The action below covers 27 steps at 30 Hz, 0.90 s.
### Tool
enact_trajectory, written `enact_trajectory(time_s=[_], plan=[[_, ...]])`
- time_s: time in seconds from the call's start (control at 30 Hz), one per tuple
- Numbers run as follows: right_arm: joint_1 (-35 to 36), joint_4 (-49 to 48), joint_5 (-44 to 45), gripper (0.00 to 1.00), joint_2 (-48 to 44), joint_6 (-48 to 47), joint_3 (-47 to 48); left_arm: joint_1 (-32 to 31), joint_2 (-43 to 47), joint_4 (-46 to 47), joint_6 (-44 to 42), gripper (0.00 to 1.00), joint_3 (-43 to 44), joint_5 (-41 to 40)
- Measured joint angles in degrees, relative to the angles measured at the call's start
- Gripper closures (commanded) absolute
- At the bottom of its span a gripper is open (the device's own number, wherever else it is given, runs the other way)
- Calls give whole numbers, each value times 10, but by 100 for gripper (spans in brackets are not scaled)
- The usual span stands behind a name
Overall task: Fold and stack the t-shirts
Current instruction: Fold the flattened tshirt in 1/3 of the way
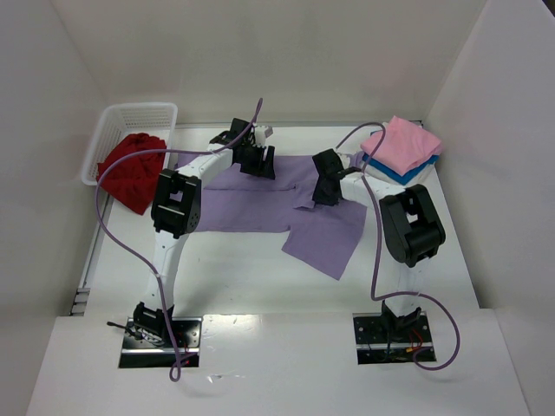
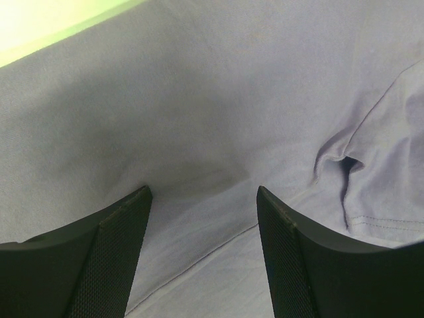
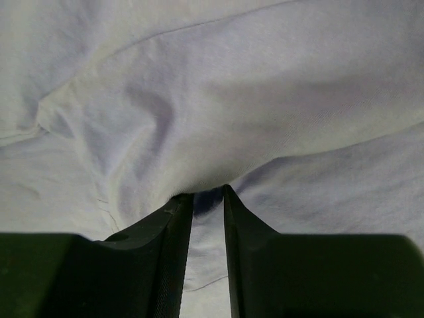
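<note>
The left gripper [image 1: 253,163] and the right gripper [image 1: 326,195] both sit low on the soft lavender purple cloth t-shirt [image 1: 247,208], which from above we see lying part folded in the middle of the white table [image 1: 260,277]. A deep red t-shirt [image 1: 130,169] drapes out of the white plastic lattice basket [image 1: 139,111] at the far left corner. A pink t-shirt [image 1: 403,143] lies on a bright blue t-shirt [image 1: 395,173] at the far right corner.

In the left wrist view, the fingers [image 2: 119,265] stand spread over flat lavender cloth and hold nothing.

In the right wrist view, the fingers [image 3: 165,252] are drawn close at a raised ridge of that cloth but don't pinch it yet. We judge the fold goes best if we pinch the ridge, lift it gently and carry it across evenly, so that the lower layer doesn't drag.
</note>
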<state>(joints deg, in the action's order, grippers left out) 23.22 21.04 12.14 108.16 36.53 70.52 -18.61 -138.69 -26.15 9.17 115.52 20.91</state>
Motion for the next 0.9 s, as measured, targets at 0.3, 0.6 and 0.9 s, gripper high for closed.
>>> enact_trajectory(time_s=[0.3,0.6,0.9], plan=[[0,2,-4,73,7,0,4,0,0,0,0,26,0,0],[0,2,-3,84,19,-2,5,0,0,0,0,26,0,0],[0,7,16,100,19,0,5,0,-1,-1,0,26,1,0]])
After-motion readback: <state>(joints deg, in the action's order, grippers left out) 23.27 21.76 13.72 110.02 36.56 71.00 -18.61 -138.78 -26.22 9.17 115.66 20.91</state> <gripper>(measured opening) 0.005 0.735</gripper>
